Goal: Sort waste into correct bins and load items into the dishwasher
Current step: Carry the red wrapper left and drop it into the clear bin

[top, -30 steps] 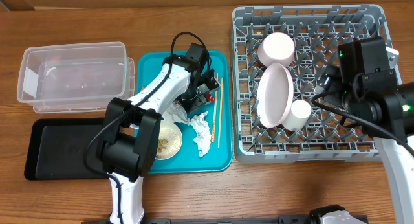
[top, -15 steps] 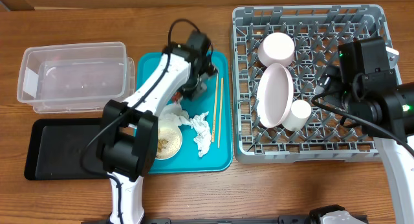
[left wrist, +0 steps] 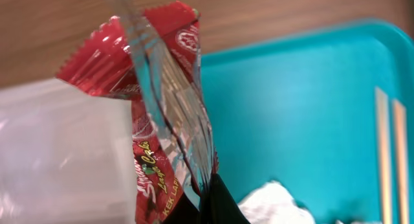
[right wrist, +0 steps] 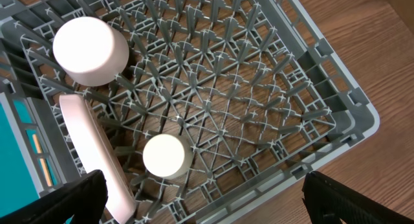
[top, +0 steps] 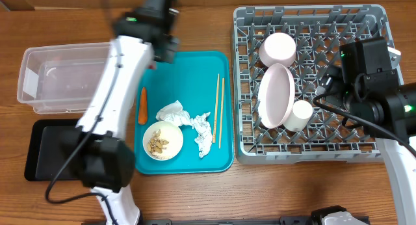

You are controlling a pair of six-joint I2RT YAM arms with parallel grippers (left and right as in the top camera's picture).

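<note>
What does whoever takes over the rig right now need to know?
Left gripper: shut on the red snack wrapper, held up by the teal tray's far corner, beside the clear tub.
Right gripper: open, empty, over the dish rack.
Done: bowl, plate and cup are racked.
Left: bin the wrapper. Carrot, tissues, nut scraps in the second bowl and chopsticks lie on the teal tray. The tub looks empty; the black tray is partly hidden by the left arm.
</note>
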